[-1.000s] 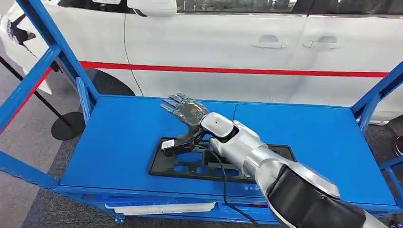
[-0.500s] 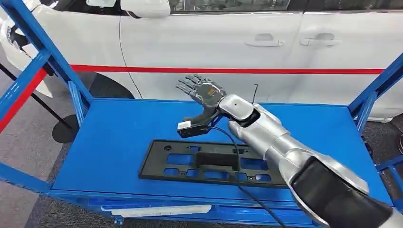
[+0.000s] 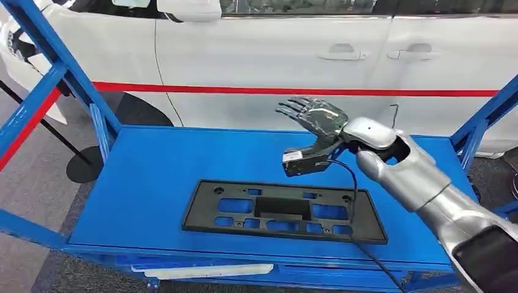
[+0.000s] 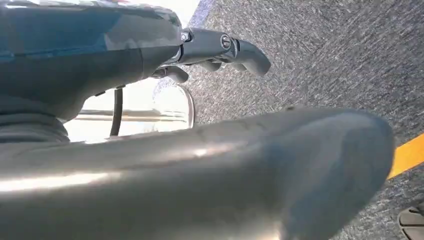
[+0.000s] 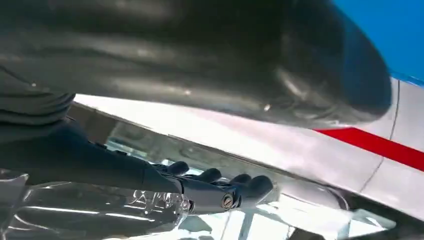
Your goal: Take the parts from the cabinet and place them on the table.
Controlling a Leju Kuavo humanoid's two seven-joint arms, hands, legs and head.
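Part position: black plate frame [image 3: 284, 210] flat on blue table [image 3: 153, 177], lower centre of frame, long axis left-to-right. Right hand [image 3: 314, 125] at upper right of centre, raised above and behind frame, fingers spread, holding nothing. Left hand [image 4: 220, 50] hanging over floor; fingers open, holding nothing. Right hand nearer.

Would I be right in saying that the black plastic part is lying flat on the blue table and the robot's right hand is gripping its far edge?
Not quite. The head view shows the right hand open and raised above the blue table, apart from the black plastic part and holding nothing. The rest stands: the part lies flat on the table.
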